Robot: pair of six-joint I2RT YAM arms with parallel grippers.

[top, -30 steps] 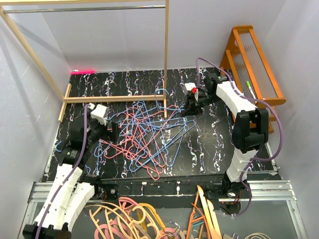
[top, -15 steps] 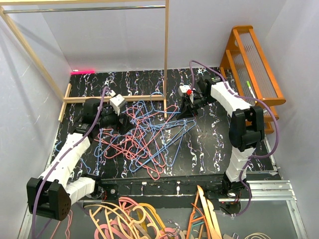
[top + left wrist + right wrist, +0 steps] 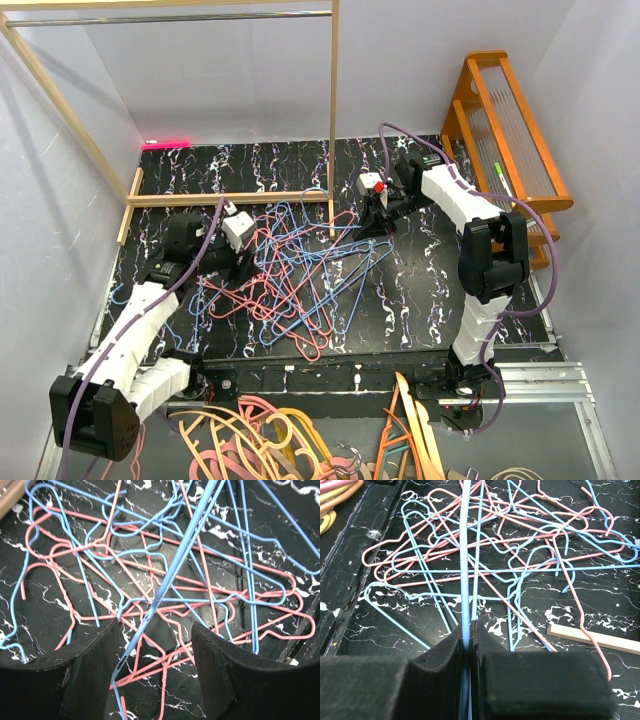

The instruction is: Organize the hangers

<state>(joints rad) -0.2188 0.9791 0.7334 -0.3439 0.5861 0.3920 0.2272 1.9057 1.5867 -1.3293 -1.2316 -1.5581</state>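
So this looks like the untangling step: the hangers (image 3: 300, 275) are one pink-and-blue knot in the middle of the table (image 3: 430, 290), none on the rail (image 3: 180, 17) along the top of the frame yet. The right gripper (image 3: 469, 630) has its fingers pressed together on a blue hanger (image 3: 465, 555), pinching the wire right where it runs down the middle of the wrist view. The left gripper (image 3: 155, 630) sits low over the left edge of the pile with its fingers (image 3: 95, 670) spread and a blue wire (image 3: 185, 545) running diagonally through the gap, not pinched. I can't tell if that's the same hanger the right one holds. My guess for the next move: close the left on that wire, then lift slowly, since everything is hooked through everything else. Pose-wise, the left arm stretches from the lower left up toward centre, wrist tipped down. The right arm stands at the lower right, elbow bent, forearm reaching to the pile's upper-right edge.
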